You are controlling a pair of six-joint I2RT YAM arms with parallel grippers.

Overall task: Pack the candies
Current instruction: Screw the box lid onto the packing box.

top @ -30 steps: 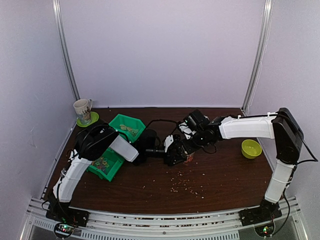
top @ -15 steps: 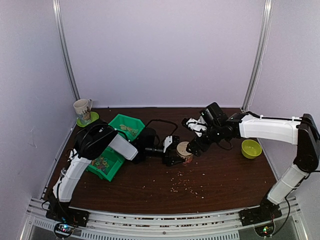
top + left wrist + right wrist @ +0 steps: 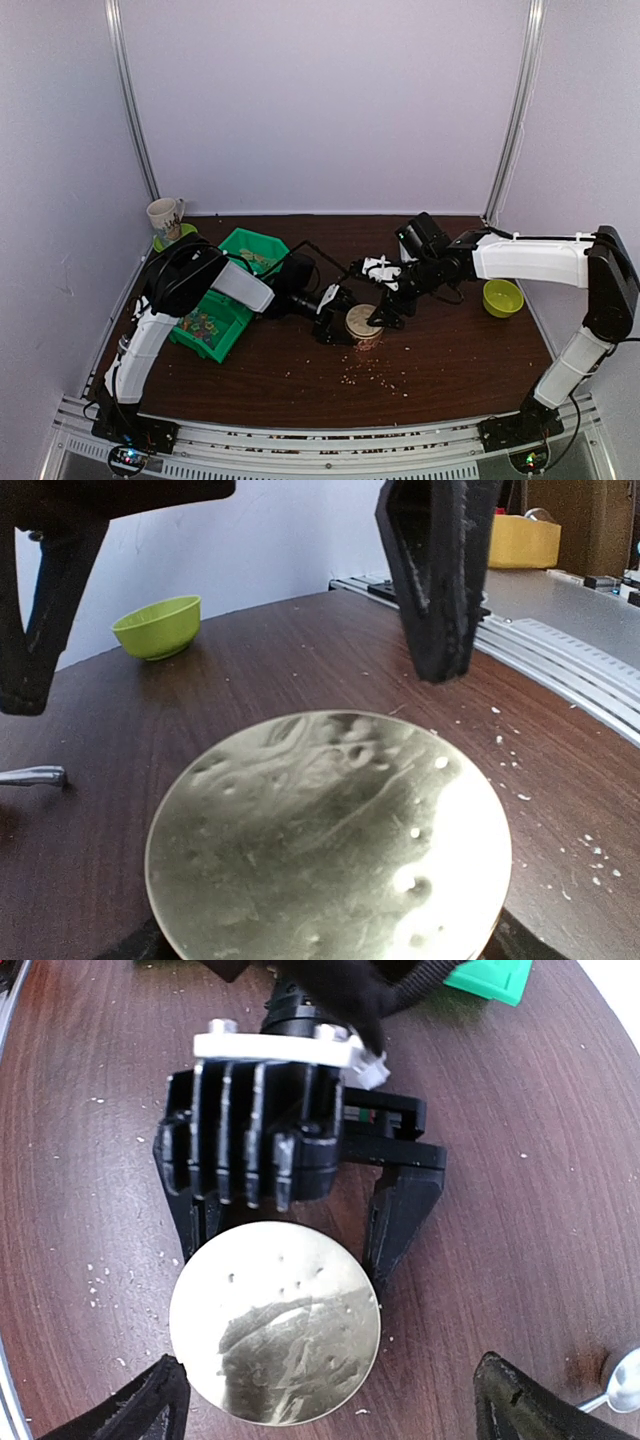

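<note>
Left gripper [image 3: 285, 1255] is clamped on the sides of a jar [image 3: 366, 340] capped by a gold lid [image 3: 275, 1320], at mid-table. Right gripper [image 3: 384, 298] is spread wide, with one finger held off each side of the lid rim, clear of it. Candies [image 3: 206, 326] are contained in a green bin [image 3: 228, 340] near the left edge, well apart from the jar. Open table [image 3: 300, 385] is left toward the near edge, strewn with crumbs [image 3: 375, 375]. A green bowl [image 3: 502, 297] is set by the right edge.

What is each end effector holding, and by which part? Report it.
The left end effector grips the gold-lidded jar by its opposite sides. The right end effector is open above it, holding nothing.
</note>
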